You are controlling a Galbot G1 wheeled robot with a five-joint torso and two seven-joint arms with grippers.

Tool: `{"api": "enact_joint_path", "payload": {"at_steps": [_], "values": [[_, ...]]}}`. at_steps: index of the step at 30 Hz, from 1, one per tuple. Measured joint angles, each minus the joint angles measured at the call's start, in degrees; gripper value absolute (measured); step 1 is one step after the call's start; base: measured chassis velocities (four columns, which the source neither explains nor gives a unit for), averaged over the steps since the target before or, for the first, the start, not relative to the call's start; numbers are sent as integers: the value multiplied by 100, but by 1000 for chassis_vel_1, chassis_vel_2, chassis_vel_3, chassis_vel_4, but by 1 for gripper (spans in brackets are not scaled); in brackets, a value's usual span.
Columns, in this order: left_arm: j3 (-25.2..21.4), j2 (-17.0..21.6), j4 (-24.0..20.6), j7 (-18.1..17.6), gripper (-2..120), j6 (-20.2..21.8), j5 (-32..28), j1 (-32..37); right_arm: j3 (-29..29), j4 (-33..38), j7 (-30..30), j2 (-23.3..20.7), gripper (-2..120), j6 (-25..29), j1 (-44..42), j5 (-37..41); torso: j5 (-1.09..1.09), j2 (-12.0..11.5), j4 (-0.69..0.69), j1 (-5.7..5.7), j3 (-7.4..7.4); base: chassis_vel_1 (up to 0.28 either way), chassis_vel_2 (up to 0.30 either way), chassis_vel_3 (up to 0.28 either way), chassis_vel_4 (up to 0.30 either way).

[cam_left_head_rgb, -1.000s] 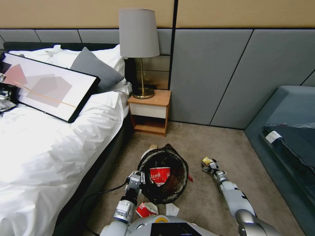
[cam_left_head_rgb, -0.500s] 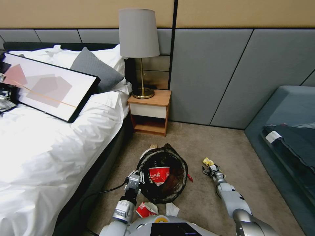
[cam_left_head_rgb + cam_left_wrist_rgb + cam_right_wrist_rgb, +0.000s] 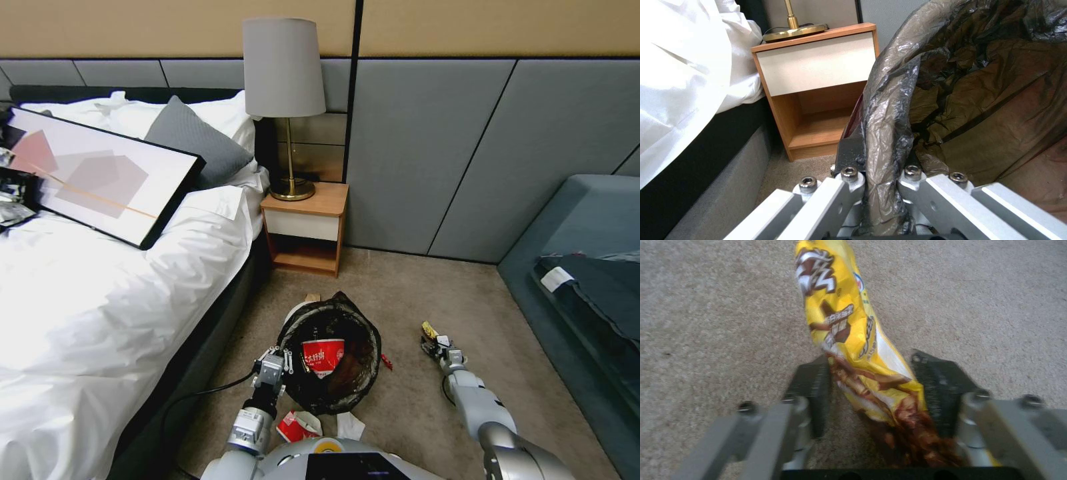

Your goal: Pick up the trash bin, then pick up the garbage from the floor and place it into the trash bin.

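Observation:
The trash bin (image 3: 330,393), black liner folded over its rim, is held tilted off the carpet with a red-and-white cup inside. My left gripper (image 3: 273,363) is shut on its near-left rim; the left wrist view shows the fingers (image 3: 849,178) pinching the bagged rim (image 3: 889,116). To the bin's right, my right gripper (image 3: 435,343) is down at the floor. Its pads (image 3: 815,396) press both sides of a yellow wrapper (image 3: 840,306), which rests on the carpet (image 3: 429,330). More garbage lies around: a red-and-white wrapper (image 3: 297,427), white tissue (image 3: 350,425), red scrap (image 3: 387,362) and brown paper (image 3: 311,297).
The bed (image 3: 100,300) runs along the left, with my left arm's black cable (image 3: 200,395) looping beside it. A wooden nightstand (image 3: 303,227) with a lamp stands behind the bin. A blue sofa (image 3: 587,267) bounds the right. Open carpet lies between bin and sofa.
My right gripper has shifted slightly right and settled around the yellow wrapper, which now looks narrower between the pads. The left gripper and bin have not moved.

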Motion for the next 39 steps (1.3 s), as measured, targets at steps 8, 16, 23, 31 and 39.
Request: {"api": "enact_joint_path", "payload": {"at_steps": [8,16,23,31,39], "values": [[21,7,3,0,1,-4,1,-7,14,58,-37,71,14,88,-101,28,0,0,0,0,0,0,0,0,0],[64,15,26,2,1,-4,10,-16,12,231,-33,148,0,257,-218,80,0,0,0,0,0,0,0,0,0],[78,19,30,4,1,-3,19,-17,-10,435,-4,230,0,485,-371,163,0,0,1,0,0,0,0,0,0],[86,12,73,7,1,13,22,-43,-78,1579,82,374,0,752,-944,481,1,0,-1,0,0,0,0,0,0],[118,5,127,12,1,50,21,-81,-144,3963,135,522,0,836,-1928,991,1,0,-1,0,0,0,0,0,0]]}}
